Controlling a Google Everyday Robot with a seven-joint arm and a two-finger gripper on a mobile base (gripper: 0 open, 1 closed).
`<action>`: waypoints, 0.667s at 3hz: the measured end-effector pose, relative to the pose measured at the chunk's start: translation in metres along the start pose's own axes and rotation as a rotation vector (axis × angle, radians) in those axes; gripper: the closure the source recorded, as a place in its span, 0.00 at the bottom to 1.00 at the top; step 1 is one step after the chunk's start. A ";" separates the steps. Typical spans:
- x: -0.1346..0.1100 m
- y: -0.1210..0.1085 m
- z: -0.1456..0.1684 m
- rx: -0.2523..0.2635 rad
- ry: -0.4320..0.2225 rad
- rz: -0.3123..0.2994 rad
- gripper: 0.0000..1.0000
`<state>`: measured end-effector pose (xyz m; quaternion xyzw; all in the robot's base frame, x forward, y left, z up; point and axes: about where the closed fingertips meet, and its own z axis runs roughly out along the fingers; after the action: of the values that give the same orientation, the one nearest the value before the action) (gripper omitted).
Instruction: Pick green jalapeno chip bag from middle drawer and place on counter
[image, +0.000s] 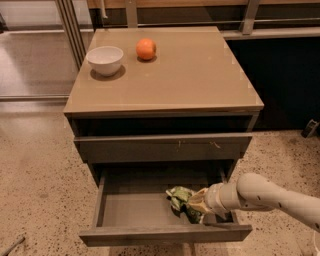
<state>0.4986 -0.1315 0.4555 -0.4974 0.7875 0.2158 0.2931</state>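
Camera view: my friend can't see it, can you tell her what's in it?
The robot's gripper reaches into the open middle drawer, right at the crumpled green jalapeno chip bag lying inside. On the tan counter above sit a white bowl and an orange fruit, side by side.

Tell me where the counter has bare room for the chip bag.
The counter is bare across its front and right side, from the orange to the right edge. The back left corner holds the white bowl and orange. The pincer is in the middle drawer at the green jalapeno chip bag.
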 end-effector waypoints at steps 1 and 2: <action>0.000 0.000 0.020 -0.022 -0.027 0.001 0.16; 0.000 -0.004 0.034 -0.023 -0.054 0.001 0.07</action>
<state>0.5111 -0.1114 0.4306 -0.4946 0.7769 0.2383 0.3082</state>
